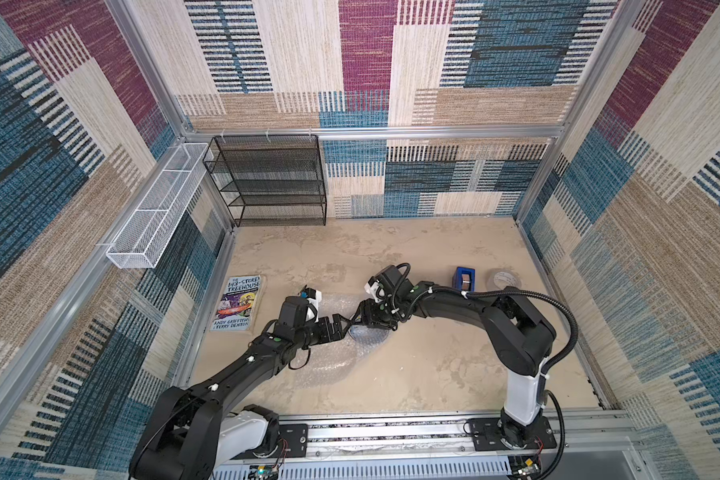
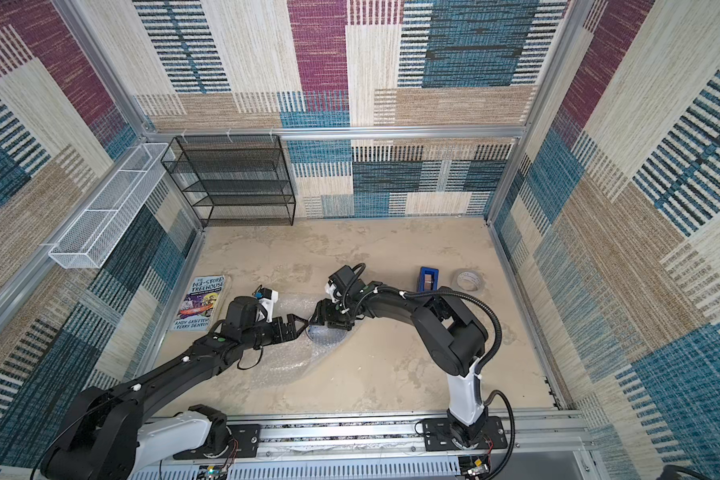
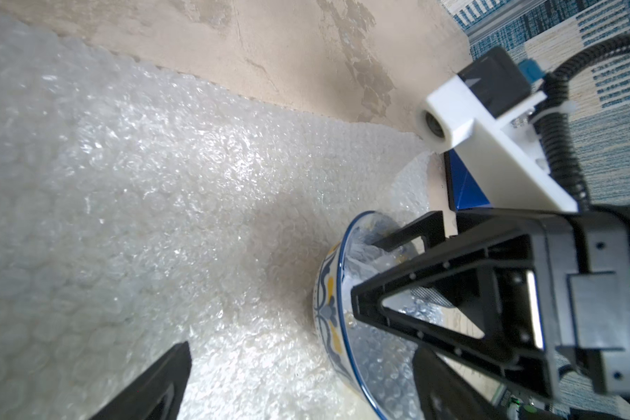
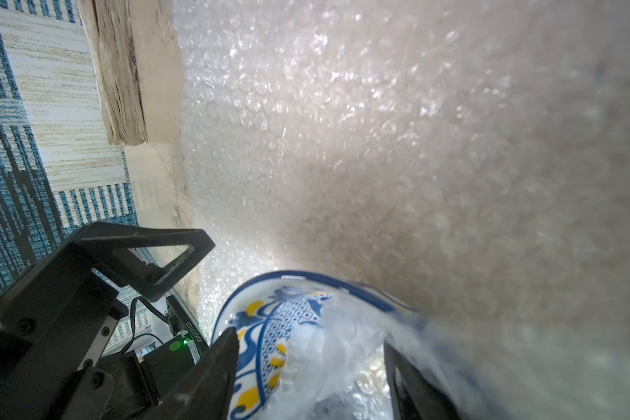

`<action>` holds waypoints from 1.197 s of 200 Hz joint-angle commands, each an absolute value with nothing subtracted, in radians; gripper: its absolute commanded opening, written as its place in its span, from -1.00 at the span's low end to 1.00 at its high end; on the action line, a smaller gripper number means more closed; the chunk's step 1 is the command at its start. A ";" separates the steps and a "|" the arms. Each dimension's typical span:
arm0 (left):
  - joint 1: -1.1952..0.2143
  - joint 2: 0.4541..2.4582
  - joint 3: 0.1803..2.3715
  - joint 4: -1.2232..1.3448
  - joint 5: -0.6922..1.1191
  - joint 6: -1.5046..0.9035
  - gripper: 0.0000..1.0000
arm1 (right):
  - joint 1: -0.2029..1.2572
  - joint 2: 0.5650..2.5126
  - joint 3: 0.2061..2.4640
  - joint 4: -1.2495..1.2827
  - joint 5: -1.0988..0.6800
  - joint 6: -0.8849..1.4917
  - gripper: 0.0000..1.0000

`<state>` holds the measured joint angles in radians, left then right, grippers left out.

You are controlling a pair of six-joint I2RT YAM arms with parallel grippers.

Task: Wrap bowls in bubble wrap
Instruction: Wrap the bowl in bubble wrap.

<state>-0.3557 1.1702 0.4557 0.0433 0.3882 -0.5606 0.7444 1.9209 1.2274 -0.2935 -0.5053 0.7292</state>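
Bowl [image 3: 329,302] on bubble wrap [image 3: 161,182], beige tabletop [image 1: 433,353], woven-patterned walls [image 1: 371,62]; left tool [image 1: 342,328] and right tool [image 4: 311,345] both wide.

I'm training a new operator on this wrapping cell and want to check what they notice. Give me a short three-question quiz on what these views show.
1. True or false: some bubble wrap is tucked inside the bowl.
2. The book lies: A) on the wrap; B) beside the wrap; C) under the wrap.
3. Fill in: the jaws of the right tool stand ____.

Key: 1 true; 2 B; 3 open.
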 commanded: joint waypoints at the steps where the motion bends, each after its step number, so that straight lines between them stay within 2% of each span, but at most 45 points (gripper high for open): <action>1: -0.356 1.162 0.443 0.089 0.429 -0.530 0.98 | 0.751 1.914 1.226 -0.248 -0.506 0.752 0.32; 93: -0.383 1.182 0.423 0.118 0.464 -0.464 0.98 | 0.772 1.896 1.240 -0.222 -0.524 0.788 0.34; 134: -0.412 1.235 0.454 0.123 0.399 -0.462 1.00 | 0.778 1.898 1.236 -0.217 -0.521 0.796 0.34; 184: -0.431 1.356 0.497 0.141 0.296 -0.491 0.73 | 0.779 1.888 1.218 -0.209 -0.511 0.800 0.34; 239: -0.447 1.437 0.502 0.209 0.276 -0.526 0.49 | 0.781 1.877 1.202 -0.199 -0.509 0.807 0.33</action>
